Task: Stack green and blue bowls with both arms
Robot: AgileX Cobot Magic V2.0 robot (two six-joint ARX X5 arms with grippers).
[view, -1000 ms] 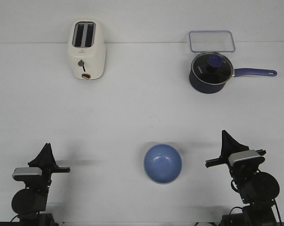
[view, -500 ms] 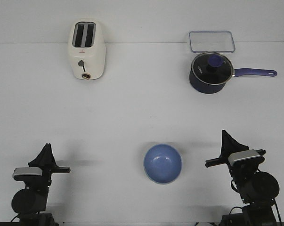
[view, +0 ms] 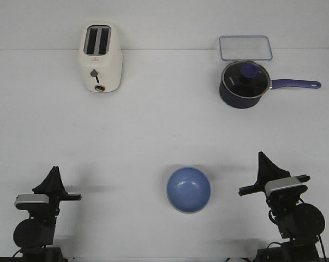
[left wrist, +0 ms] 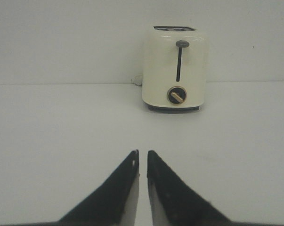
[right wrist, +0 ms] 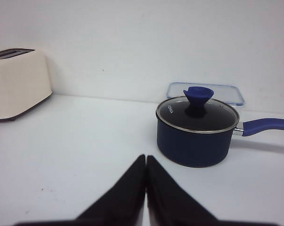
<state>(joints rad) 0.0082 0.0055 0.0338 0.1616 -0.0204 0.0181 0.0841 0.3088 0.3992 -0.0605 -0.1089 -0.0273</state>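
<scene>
Bowl (view: 188, 189) of periwinkle blue sits upright on the white table (view: 153, 131), mouth facing up, near the front edge and a little right of centre. Being round, it shows no long axis and points no particular way. Only this one bowl can be seen in the front view; whether a second sits beneath or inside it cannot be told.

Both arms rest low at the near corners, well apart from the bowl on either side. The left gripper (view: 54, 177) points up and forward over the table, touching nothing. In the left wrist view its two black fingers (left wrist: 118, 188) stand almost together, a thin sliver of table showing between their tips, with nothing held. The left gripper (left wrist: 142, 153) faces the cream toaster (left wrist: 175, 68), which stands upright at the far side with its lever and dial toward the camera.

The right gripper (view: 264, 162) also points up and forward, clear of the bowl. In the right wrist view the right gripper (right wrist: 146, 157) has its fingers pressed together to a single point, empty. Beyond it stands a dark blue saucepan (right wrist: 197, 132) with a glass lid, its handle (right wrist: 266, 126) running off toward the right side of the table, and a clear container (right wrist: 206, 92) lies just behind it.
</scene>
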